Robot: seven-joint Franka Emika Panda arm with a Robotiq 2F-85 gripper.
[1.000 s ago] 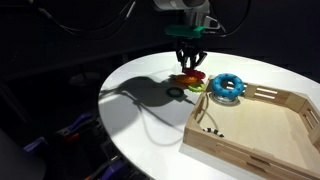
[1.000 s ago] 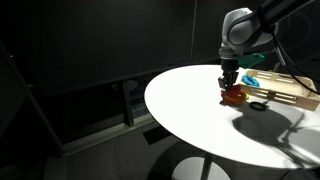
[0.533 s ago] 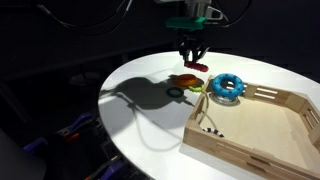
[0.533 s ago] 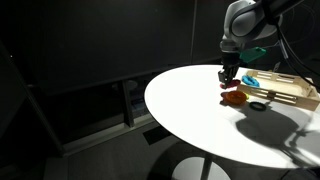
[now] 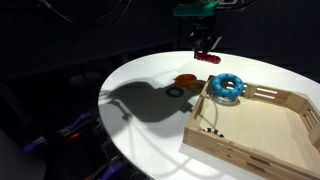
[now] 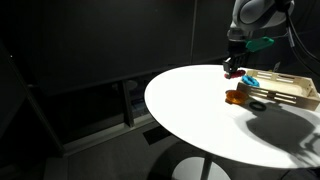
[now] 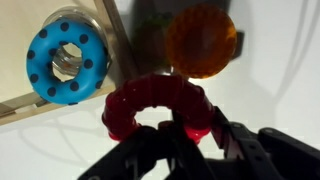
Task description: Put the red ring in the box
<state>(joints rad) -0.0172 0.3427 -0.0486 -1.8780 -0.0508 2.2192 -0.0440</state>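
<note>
red ring (image 7: 150, 92) at lower centre of wrist view, clear of the table, pinched between the gripper (image 5: 206, 48) fingers. orange ring (image 7: 200, 40) lies beneath on white table (image 5: 140, 70). blue ring (image 7: 67, 58) at the corner of the box (image 5: 250, 125), upper left.

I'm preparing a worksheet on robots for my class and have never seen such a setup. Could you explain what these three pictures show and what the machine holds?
It is one robot arm ending in a gripper. Two pictures come from cameras outside it, looking at a white table; the third looks down from the wrist. The gripper is shut on a red ring, held above the table. On the table lie an orange ring and a thin green ring; a blue ring sits in a corner of the wooden box.
</note>
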